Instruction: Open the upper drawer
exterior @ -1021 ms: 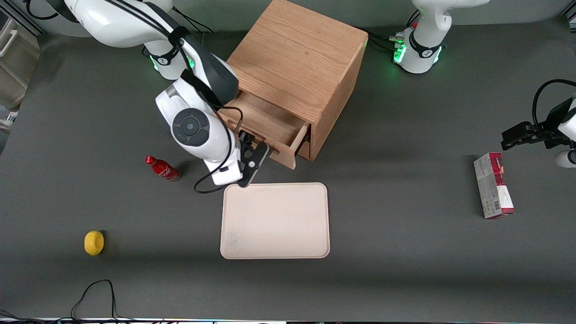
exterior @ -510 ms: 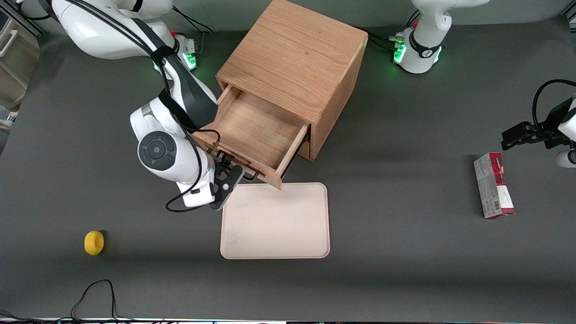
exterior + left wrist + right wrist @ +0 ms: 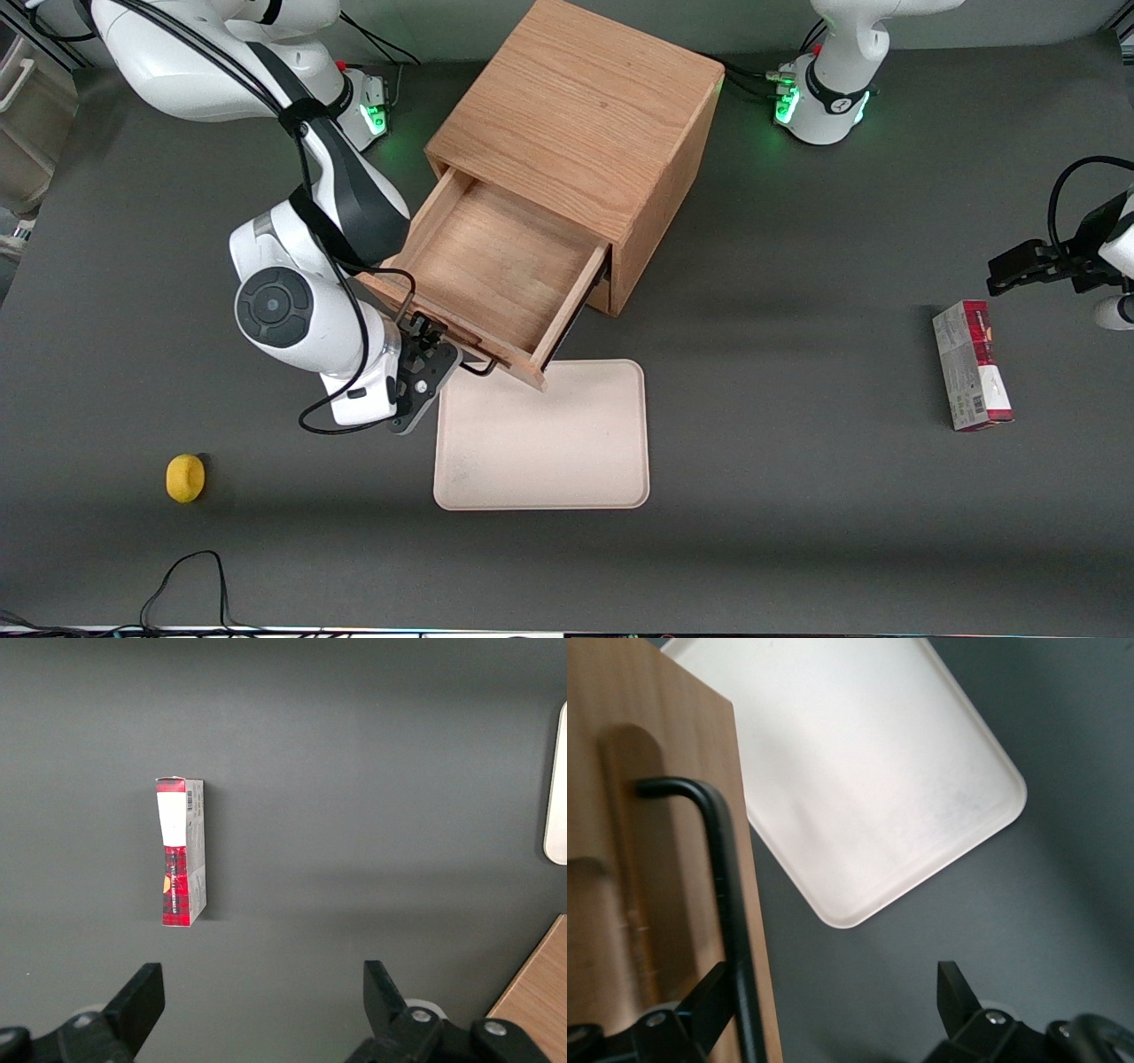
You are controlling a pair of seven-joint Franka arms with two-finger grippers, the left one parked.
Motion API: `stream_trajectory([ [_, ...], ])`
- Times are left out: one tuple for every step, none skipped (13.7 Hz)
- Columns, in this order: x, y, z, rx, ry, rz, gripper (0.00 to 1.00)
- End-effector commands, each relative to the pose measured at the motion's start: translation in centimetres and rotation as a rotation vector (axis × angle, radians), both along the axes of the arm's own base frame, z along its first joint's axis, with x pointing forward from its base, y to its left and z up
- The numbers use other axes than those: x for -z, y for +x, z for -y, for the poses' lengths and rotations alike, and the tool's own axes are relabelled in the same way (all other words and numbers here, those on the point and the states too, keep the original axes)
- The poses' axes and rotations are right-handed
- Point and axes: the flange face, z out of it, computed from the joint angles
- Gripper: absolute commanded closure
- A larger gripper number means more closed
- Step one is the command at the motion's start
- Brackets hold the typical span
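The upper drawer point(image 3: 483, 266) of the oak cabinet point(image 3: 576, 124) stands pulled far out, and its shallow wooden tray interior is bare. Its thin black wire handle point(image 3: 478, 368) is on the drawer front nearest the front camera. My right gripper point(image 3: 434, 356) is at that front, open. In the right wrist view the gripper point(image 3: 833, 992) has its jaws wide apart. The handle point(image 3: 726, 895) runs along the drawer front point(image 3: 647, 859) right beside one finger and is not clamped. The lower drawer is hidden under the open one.
A beige tray point(image 3: 540, 434) lies on the table just in front of the open drawer; it also shows in the right wrist view point(image 3: 859, 780). A yellow lemon point(image 3: 185, 478) lies toward the working arm's end. A red box point(image 3: 971, 377) lies toward the parked arm's end.
The drawer has slid much farther out toward the front camera, with the gripper moving along at its handle. The red bottle seen a second ago is now covered by the arm.
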Motion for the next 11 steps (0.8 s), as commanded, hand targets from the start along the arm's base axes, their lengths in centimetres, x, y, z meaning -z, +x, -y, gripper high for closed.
stream_trajectory([
  [-4.1, -0.1, 0.9, 0.016, 0.009, 0.021, 0.00],
  [-5.4, -0.1, 1.8, 0.045, 0.011, 0.022, 0.00],
  [-6.8, 0.0, 3.4, 0.071, -0.003, 0.033, 0.00],
  [-8.2, 0.0, 5.0, 0.099, -0.020, 0.041, 0.00],
  [-10.3, 0.6, 7.9, 0.149, -0.039, 0.077, 0.00],
  [-11.9, 1.7, 11.7, 0.212, -0.059, 0.114, 0.00],
  [-13.2, 1.9, 14.1, 0.253, -0.078, 0.122, 0.00],
  [-14.9, 0.7, 15.8, 0.281, -0.098, 0.102, 0.00],
  [-15.9, -0.5, 16.8, 0.346, -0.074, 0.073, 0.00],
  [-17.1, -2.1, 17.6, 0.520, -0.044, 0.045, 0.00],
  [-16.5, -3.9, 17.7, 0.711, -0.063, -0.002, 0.00],
])
